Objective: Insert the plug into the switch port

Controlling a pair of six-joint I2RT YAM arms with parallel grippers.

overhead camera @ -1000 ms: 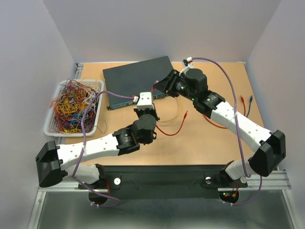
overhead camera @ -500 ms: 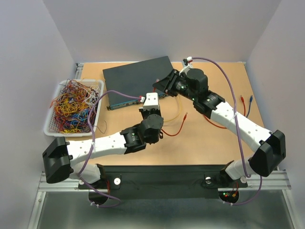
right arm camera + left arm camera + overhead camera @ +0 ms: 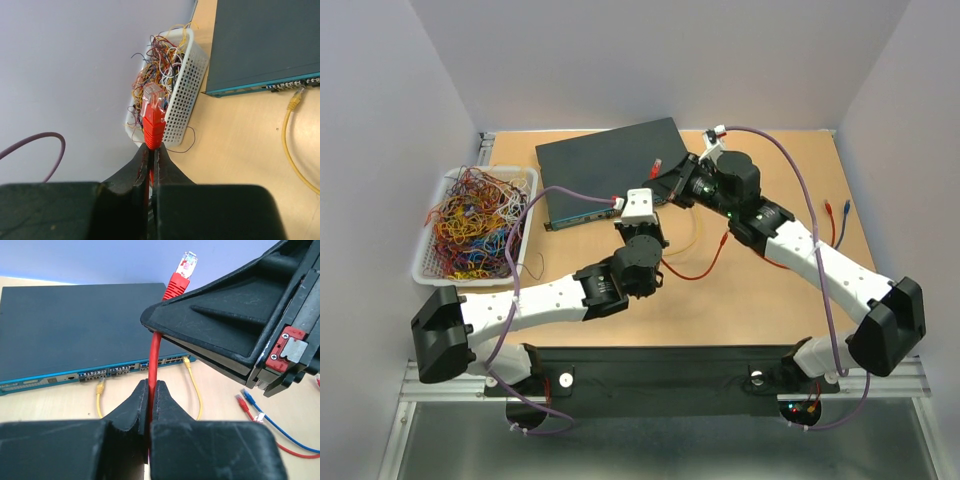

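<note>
The switch (image 3: 605,160) lies at the back of the table, its row of ports (image 3: 130,371) along the near face. Above it the red plug (image 3: 656,163) points upward, clear of the ports. My right gripper (image 3: 152,149) is shut on the red cable just behind the plug (image 3: 152,114). My left gripper (image 3: 150,388) is shut on the same red cable (image 3: 155,355) lower down, directly below the right fingers (image 3: 220,330). In the left wrist view the plug (image 3: 183,271) sticks out above those fingers.
A white basket (image 3: 430,262) of tangled wires stands at the left. A yellow cable (image 3: 194,386) lies looped in front of the switch, its plugs by the ports. Blue and red plugs (image 3: 838,210) lie at the right. The red cable's slack (image 3: 705,262) trails across the table.
My right gripper has closed on the red cable behind the plug. The left arm has shifted right with the cable, and the plug now stands above the switch.
</note>
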